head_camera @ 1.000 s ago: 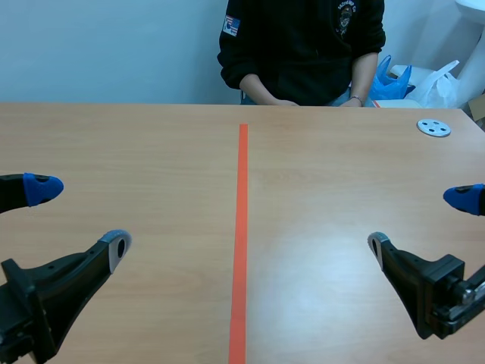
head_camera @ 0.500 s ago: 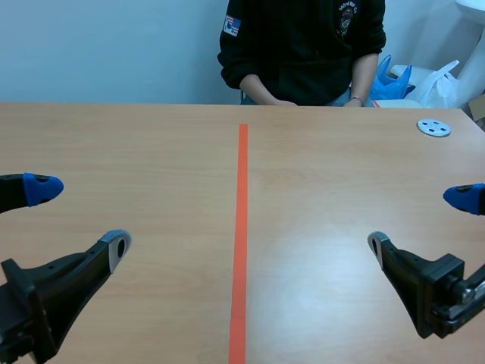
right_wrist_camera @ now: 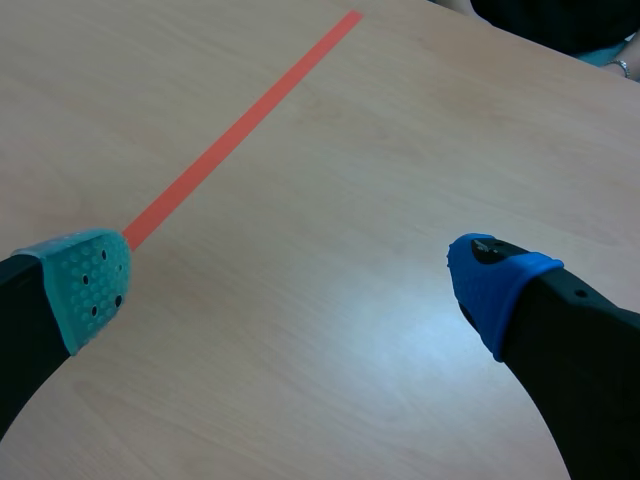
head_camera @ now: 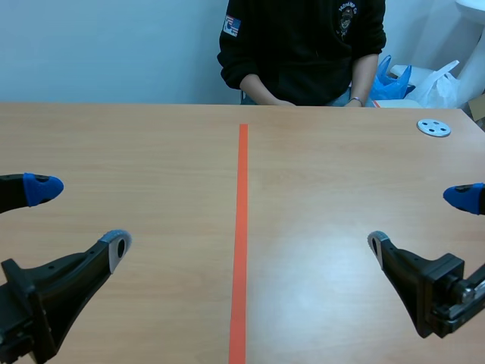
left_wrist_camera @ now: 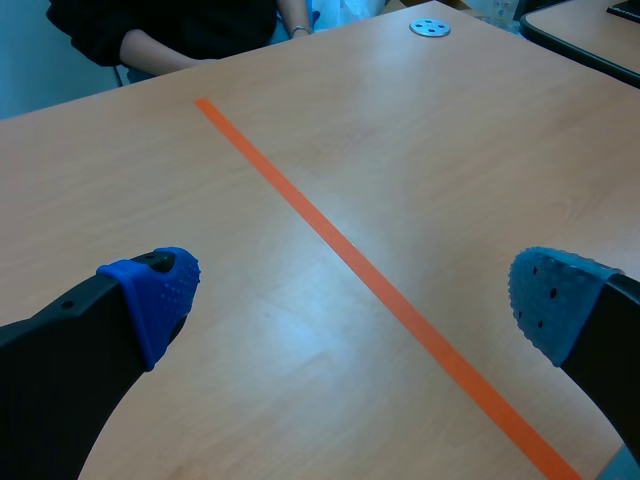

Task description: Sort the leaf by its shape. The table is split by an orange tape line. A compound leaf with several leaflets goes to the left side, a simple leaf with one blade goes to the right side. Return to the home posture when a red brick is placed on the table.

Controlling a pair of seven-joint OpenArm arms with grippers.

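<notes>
No leaf lies anywhere on the pale wooden bench (head_camera: 151, 152), in any of the three views, so the task's thing is not yet here to sort. No red brick shows either. The straight orange tape line (head_camera: 242, 227) runs down the middle of the bench, away from the robot.

The left black robot arm (head_camera: 45, 296) rests low on its own side of the line, its jaws spread wide and holding nothing; its dotted blue pads (left_wrist_camera: 152, 290) stand well apart over bare wood. The right black robot arm (head_camera: 424, 292) mirrors it, jaws just as wide and empty, one pad teal (right_wrist_camera: 85, 280) and one blue.

A person in a dark top (head_camera: 303, 45) sits at the far edge with both hands there. A small round grey disc with holes (head_camera: 433, 127) lies at the far right; whether it is metal or plastic is too small to tell.

A leaf would likely be very light, thin and limp, lying flat and easy to tear or crush. The stalk looks the safest hold, pinched gently close to the blade.
</notes>
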